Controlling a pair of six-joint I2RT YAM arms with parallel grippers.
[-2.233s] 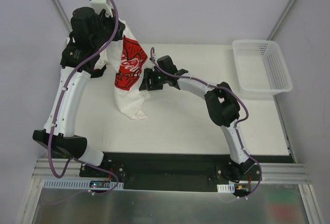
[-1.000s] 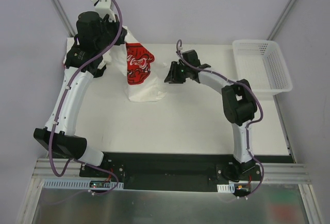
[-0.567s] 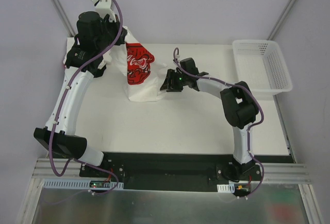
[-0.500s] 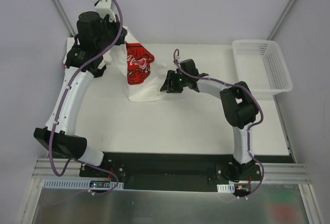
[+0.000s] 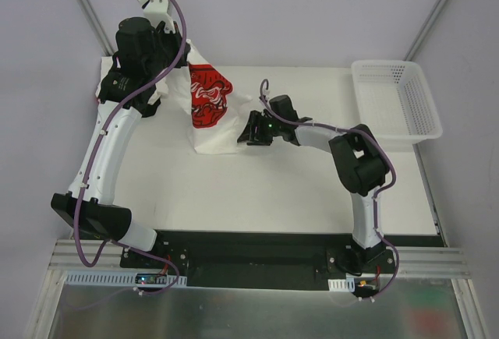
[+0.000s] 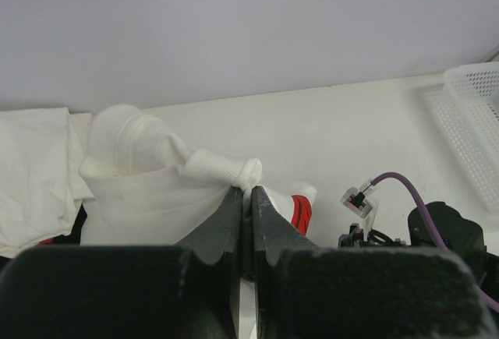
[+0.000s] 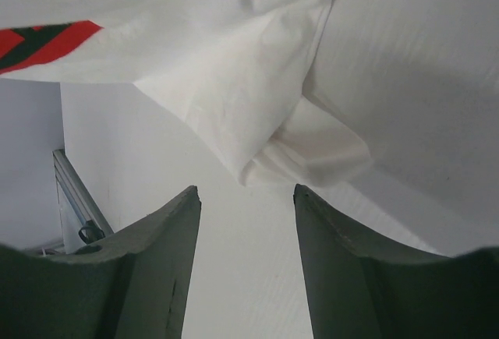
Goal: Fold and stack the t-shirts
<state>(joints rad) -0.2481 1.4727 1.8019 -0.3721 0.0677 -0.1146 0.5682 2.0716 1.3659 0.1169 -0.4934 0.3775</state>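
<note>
Top view: part of the job is done already, by the look of it. One white t-shirt with the red print (image 5: 209, 109) is being dangled over the bench (image 5: 273, 191) at roughly 11 o'clock, with its lower edge being dragged on the surface, so it's neither spread flat nor folded. One folded stack is being shown. The stack of white cloth (image 5: 104, 86), probably t-shirts already folded, is being half hidden under the left arm at 10 o'clock. The mesh basket (image 5: 390, 64) is being left alone at 2 o'clock. So this shirt's folding and stacking is being left to do, I'd guess. The left arm is being stretched far and high towards 11 o'clock, with the left claw (image 5: 173, 52) at the shirt's top. The right arm is being bent round to 9 o'clock, low over the bench, and the right claw (image 5: 248, 132) is being aimed at the shirt's lower corner, just beside it.

Left wrist view: the left claw (image 6: 243, 199) is being pinched tight on a bunched fold of the shirt (image 6: 140, 187). The stack (image 6: 35, 175) is being seen off at 9 o'clock.

Right wrist view: the right claw (image 7: 245, 191) is being held with its fingers spread and nothing between them. The shirt's hanging corner (image 7: 265, 113) is being framed just ahead at 12 o'clock, not being touched as far as can be told.
</note>
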